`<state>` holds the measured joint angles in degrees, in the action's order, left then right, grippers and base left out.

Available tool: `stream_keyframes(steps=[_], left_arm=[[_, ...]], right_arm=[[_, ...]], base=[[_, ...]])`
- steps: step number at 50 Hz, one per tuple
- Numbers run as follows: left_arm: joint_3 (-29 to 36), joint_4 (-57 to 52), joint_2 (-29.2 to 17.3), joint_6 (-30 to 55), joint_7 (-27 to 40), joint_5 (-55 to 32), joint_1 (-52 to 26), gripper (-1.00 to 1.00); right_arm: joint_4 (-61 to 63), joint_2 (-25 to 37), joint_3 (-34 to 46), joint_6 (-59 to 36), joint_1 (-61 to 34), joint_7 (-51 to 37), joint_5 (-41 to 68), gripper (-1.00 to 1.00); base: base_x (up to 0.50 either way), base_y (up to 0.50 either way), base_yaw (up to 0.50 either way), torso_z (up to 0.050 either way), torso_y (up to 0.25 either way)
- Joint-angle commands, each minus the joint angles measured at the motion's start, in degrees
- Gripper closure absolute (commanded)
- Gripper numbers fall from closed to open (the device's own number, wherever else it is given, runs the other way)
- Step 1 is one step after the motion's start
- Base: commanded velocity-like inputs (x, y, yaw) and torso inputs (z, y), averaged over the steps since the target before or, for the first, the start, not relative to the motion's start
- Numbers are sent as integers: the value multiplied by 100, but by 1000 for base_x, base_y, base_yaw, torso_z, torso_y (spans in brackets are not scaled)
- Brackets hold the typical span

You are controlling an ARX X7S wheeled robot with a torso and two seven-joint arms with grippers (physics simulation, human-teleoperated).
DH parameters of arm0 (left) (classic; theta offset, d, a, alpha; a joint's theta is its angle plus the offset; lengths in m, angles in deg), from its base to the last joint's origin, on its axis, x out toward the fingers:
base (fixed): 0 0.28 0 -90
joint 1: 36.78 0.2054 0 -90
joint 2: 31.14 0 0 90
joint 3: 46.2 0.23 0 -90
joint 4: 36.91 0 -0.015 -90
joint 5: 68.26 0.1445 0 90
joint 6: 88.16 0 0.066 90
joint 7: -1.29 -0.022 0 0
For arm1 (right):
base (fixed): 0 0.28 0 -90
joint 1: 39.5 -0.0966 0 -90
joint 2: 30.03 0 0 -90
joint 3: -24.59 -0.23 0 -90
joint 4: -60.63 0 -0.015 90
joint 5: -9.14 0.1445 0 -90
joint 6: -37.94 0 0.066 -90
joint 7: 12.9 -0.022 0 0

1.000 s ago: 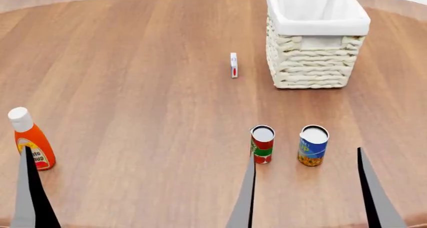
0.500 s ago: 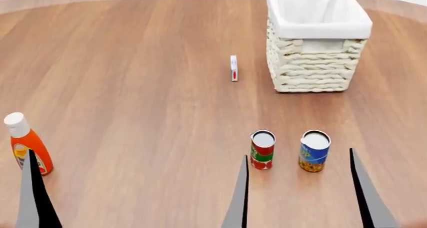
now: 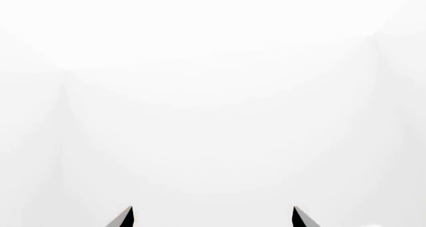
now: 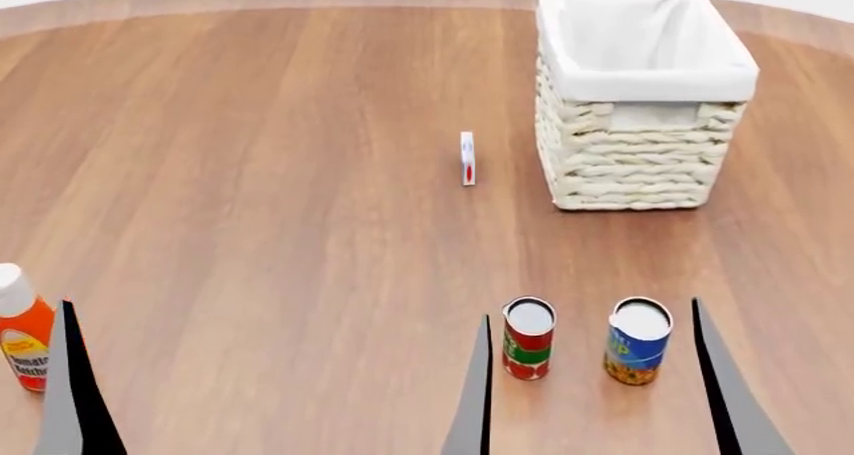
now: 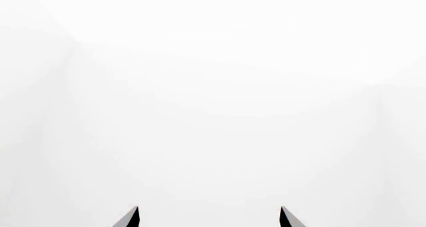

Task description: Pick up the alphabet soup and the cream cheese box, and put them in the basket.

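Two end effectors released, right end effector (image 4: 594, 395) fingers flanking alphabet soup (image 4: 637, 340) and red-green can (image 4: 529, 337)

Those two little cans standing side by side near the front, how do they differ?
The alphabet soup wears a blue label with an orange-yellow band at the bottom; the other can is red and green. The alphabet soup looks slightly wider and stands to the right, in line with the basket. Both stand upright, apart, showing pale lids.

Both grippers, left (image 3: 213, 218) and right (image 4: 594, 385), hang empty with their dark pointed fingers (image 4: 718, 385) spread wide apart.
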<state>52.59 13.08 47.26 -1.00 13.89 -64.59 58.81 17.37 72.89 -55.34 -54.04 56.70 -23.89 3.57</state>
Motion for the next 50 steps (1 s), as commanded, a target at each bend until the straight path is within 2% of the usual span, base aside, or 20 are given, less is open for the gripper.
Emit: stream_keyframes(steps=[1,50], left_arm=[[7,23,-44,-5,47,-74,-17,-100],[109,78,-238,-185,220,-146,22,-100]], right_arm=[[25,26,30,-55,-41,-29,43,-100],[76,185,140,-56,-29,-166,153,-100]], base=[[180,0,0,0,0],[237,0,0,0,0]])
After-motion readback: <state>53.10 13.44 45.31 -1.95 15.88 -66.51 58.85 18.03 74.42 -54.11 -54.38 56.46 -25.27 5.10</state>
